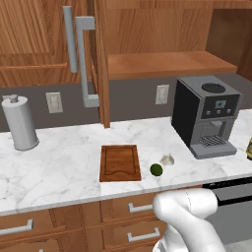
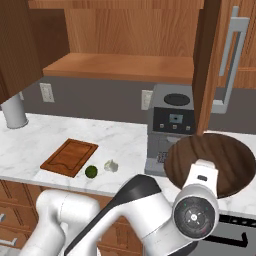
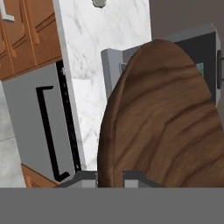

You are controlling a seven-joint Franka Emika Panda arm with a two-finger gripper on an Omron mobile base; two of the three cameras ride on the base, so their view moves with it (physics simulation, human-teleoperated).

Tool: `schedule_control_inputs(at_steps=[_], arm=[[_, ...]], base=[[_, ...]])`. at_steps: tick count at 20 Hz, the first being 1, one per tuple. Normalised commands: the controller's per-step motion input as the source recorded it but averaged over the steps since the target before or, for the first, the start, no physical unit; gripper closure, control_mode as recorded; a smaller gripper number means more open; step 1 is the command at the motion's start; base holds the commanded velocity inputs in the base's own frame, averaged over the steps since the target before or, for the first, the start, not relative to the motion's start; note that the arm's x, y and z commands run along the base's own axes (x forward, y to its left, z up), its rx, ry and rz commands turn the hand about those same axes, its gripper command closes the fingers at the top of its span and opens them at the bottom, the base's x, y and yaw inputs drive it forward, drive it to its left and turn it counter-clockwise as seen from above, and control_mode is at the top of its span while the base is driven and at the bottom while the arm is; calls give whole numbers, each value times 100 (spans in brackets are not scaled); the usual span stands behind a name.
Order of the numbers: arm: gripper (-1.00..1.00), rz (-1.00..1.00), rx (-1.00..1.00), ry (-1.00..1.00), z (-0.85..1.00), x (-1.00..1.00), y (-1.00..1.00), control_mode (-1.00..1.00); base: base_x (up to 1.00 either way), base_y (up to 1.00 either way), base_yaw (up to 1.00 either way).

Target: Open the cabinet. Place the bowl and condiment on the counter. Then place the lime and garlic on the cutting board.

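Observation:
The cabinet stands open, its door swung out edge-on above a bare shelf. My gripper is shut on the rim of the dark wooden bowl, held in the air in front of the coffee machine. In the hand view the bowl stands on edge between my fingertips. The cutting board lies bare on the counter. Just right of it are the lime and garlic, both on the marble. The condiment peeks in at the right edge.
A coffee machine stands at the back right of the counter and a tall grey cylinder at the far left. Drawers run under the front edge, with a dark-handled grey appliance front beside them.

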Motion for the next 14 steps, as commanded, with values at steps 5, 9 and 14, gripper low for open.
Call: schedule_control_inputs(at_steps=[5,9,14], arm=[[100,-3,0,1,-12,0,-39,-100],[100,-2,0,0,-7,0,-43,-100],[100,-1,0,0,-7,0,-45,-100]], base=[[0,0,0],[0,0,0],[0,0,0]])
